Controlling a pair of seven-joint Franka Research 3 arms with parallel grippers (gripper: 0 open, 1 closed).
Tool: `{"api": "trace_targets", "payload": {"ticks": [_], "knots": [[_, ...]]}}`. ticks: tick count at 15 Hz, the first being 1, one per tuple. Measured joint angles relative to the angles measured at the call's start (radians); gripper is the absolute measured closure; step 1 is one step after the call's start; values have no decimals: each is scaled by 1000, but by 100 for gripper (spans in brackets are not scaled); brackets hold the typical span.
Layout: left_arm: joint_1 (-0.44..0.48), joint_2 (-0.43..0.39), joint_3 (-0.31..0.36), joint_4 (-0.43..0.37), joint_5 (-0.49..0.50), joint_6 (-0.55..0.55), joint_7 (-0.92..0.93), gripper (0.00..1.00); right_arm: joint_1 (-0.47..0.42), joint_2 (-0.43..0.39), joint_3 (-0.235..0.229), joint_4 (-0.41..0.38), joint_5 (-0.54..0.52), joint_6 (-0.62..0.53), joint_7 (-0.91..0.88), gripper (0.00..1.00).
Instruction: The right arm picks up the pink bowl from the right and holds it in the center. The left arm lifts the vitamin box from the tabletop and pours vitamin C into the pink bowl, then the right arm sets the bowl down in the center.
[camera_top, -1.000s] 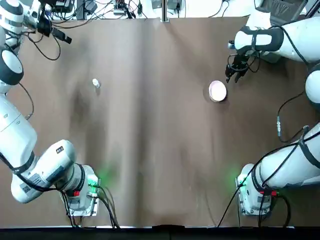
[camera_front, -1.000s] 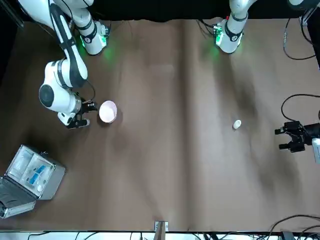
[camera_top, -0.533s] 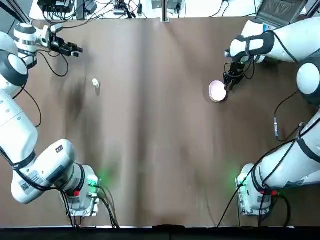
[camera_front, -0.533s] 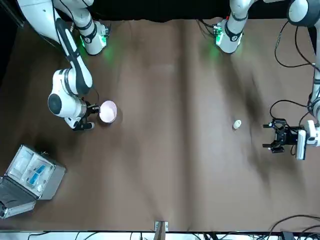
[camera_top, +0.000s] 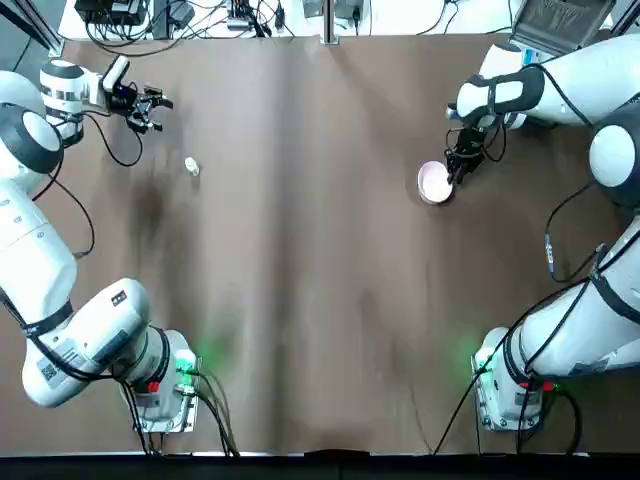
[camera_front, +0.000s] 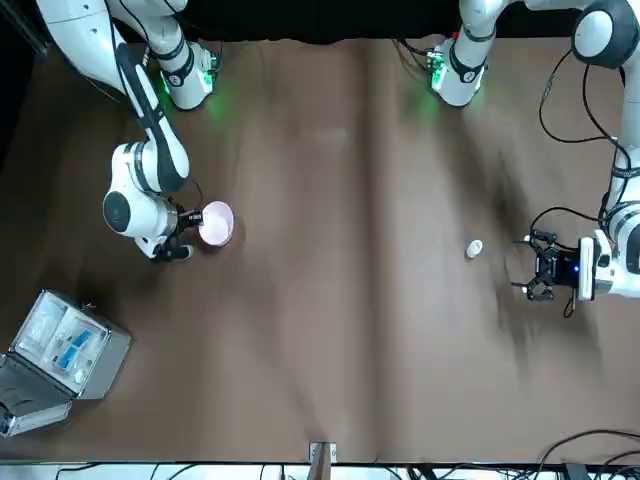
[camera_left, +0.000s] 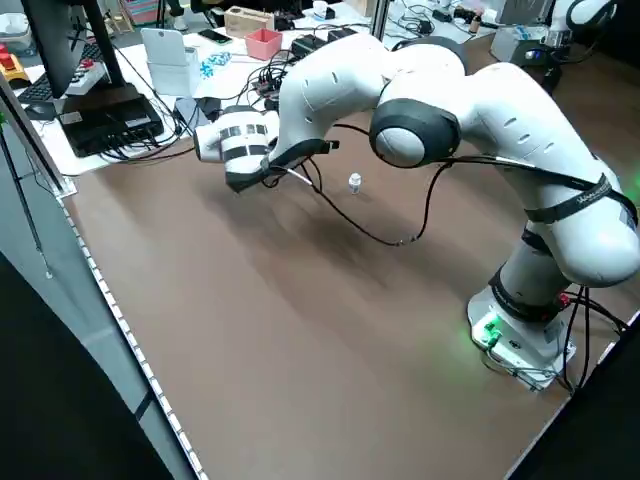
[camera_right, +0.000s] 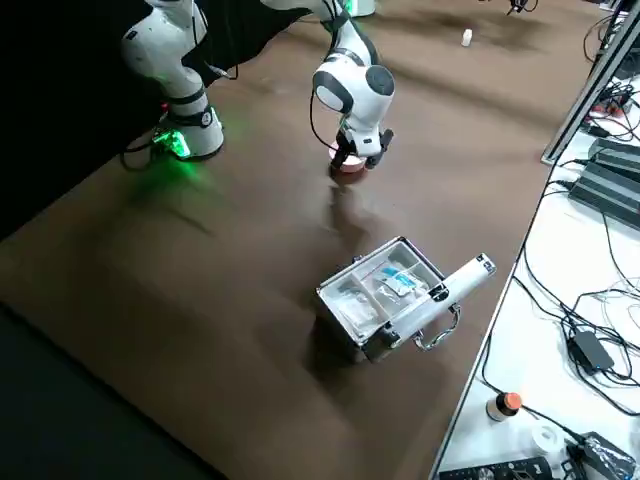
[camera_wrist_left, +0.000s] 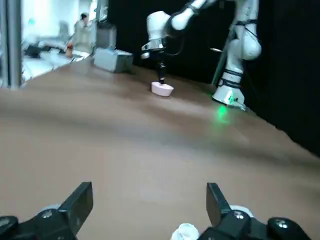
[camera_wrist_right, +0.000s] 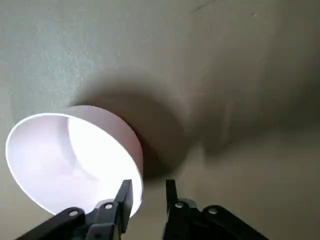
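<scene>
- Right gripper (camera_wrist_right: 151, 184) at the pink bowl (camera_wrist_right: 75, 160), right of center; fingers spread, grasp pending.
- Left gripper (camera_wrist_left: 150, 192), spread, near the upright vitamin box (camera_wrist_left: 185, 232).
- Lifting, pouring, placing remain.

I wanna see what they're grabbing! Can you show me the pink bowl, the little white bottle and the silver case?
Bowl (camera_top: 434, 184): top view, inside.
Bottle (camera_left: 355, 183): left side view, body.
Case (camera_front: 103, 362): front view, side wall.

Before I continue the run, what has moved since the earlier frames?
The left claw moved inward over the table, toward the white container. The right claw moved to the rim of the pink bowl, its fingers apart, one over the bowl's opening, not gripping. The bowl, container and grey case stayed put.
</scene>
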Motion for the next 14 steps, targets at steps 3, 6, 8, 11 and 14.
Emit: {"api": "trace_targets", "payload": {"ticks": [3,6,8,11,14], "knots": [[0,19,1,-11,1,-14,151,0,4,14,0,0,0,0,0,71],[4,39,5,-29,2,-15,225,0,5,20,0,1,0,0,0,74],[4,58,6,-34,12,-15,233,0,5,20,0,1,1,0,0,80],[2,86,6,-35,52,-7,239,0,5,20,0,3,1,0,1,89],[0,99,6,-35,90,5,240,0,5,19,0,5,2,-4,1,98]]}}
